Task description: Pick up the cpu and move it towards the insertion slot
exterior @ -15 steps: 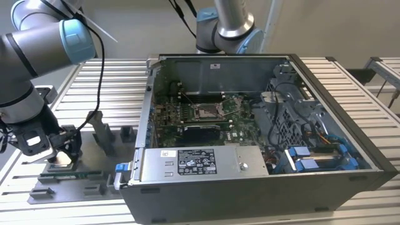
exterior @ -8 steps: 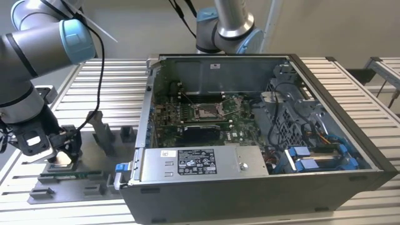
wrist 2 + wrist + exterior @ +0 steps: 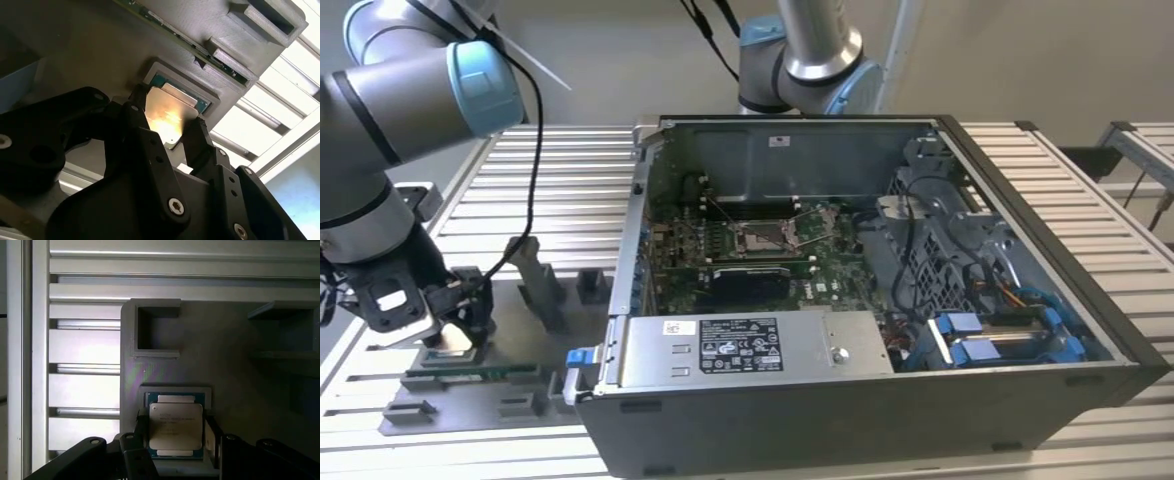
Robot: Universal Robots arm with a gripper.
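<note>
Black two-finger gripper [image 3: 447, 335] sits low at lower left of the exterior view, over a dark grey fixture plate [image 3: 507, 348] on the slatted aluminium table [image 3: 560, 180]. Fingers [image 3: 141, 426] are closed against two opposite edges of the cpu [image 3: 176, 426], a flat square chip w/ silver metal top and green rim. The chip still lies flat in its grey square nest [image 3: 175, 389].

Edges and room:
- The chip's other two edges are free, and the nest rim runs just beside them.
- A grey U-shaped bracket [image 3: 134, 325] stands on the plate near the nest but apart from it.
- A long green memory stick [image 3: 474, 373] lies just below the gripper in the exterior view.
- The insertion slot [image 3: 767, 237], a square metal-framed socket, is in the middle of the open grey PC case [image 3: 854, 420], well apart from the gripper, w/ the case's left wall [image 3: 636, 250] between them.

Hard to see:
- In the exterior view the gripper covers most of the chip.
- In the second wrist view, glare washes out the cpu [image 3: 170, 120] top.
- Slot centre and levers are too small to make out.
</note>
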